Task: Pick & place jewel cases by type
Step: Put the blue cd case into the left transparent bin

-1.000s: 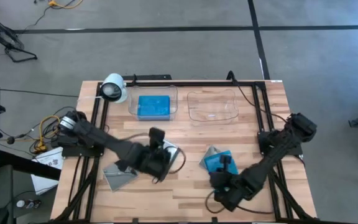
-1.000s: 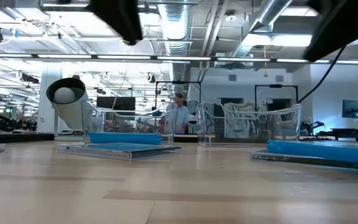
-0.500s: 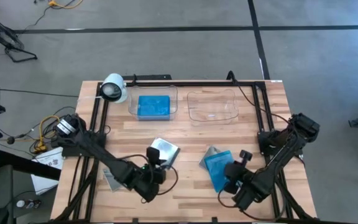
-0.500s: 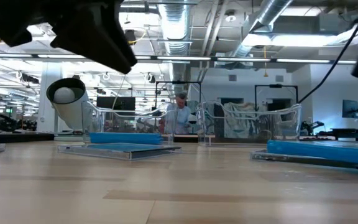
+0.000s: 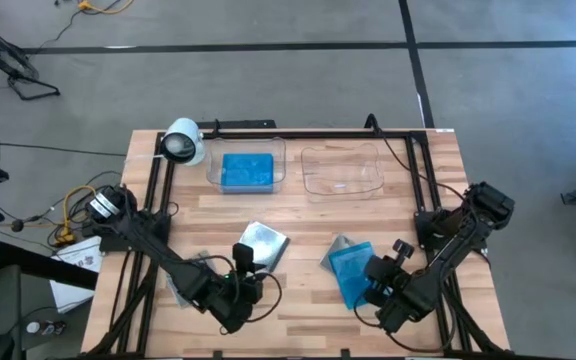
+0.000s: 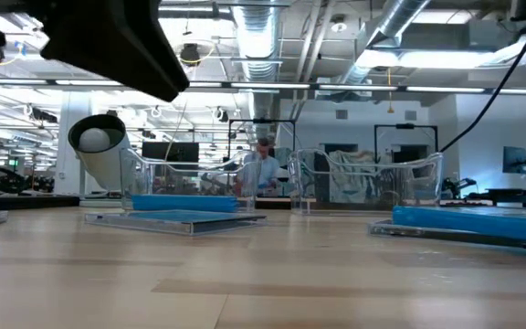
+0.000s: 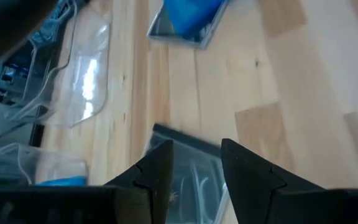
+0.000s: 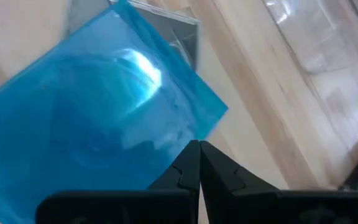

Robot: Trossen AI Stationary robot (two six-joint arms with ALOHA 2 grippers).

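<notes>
White camera [image 5: 182,141]: cylindrical, at the far left corner of the wooden table [image 5: 298,215], lens turned toward the table's middle.
Left tray [image 5: 249,169]: clear rounded plastic, at the far edge just beside the camera; a blue jewel case [image 5: 247,171] lies flat inside.
Left gripper [image 5: 240,272]: low over the near left of the table, just short of the grey jewel case; fingers [image 7: 157,171] parted by a narrow gap, holding nothing.
Partly hidden case [image 5: 173,288]: greyish, at the near left edge, mostly covered by the left arm.
Grey jewel case [image 5: 262,243]: thin, square, silvery inside, flat on bare wood near the table's middle, nothing on top.
Right tray [image 5: 342,170]: clear, rounded, at the far edge, no case seen inside.
Blue case on the table [image 5: 349,268]: translucent bright blue, lying across a grey case [image 5: 340,247], which shows at its far edge.
Right gripper [image 5: 389,262]: just beside this stack, on its right; fingertips [image 8: 191,163] pressed together, nothing between them.
</notes>
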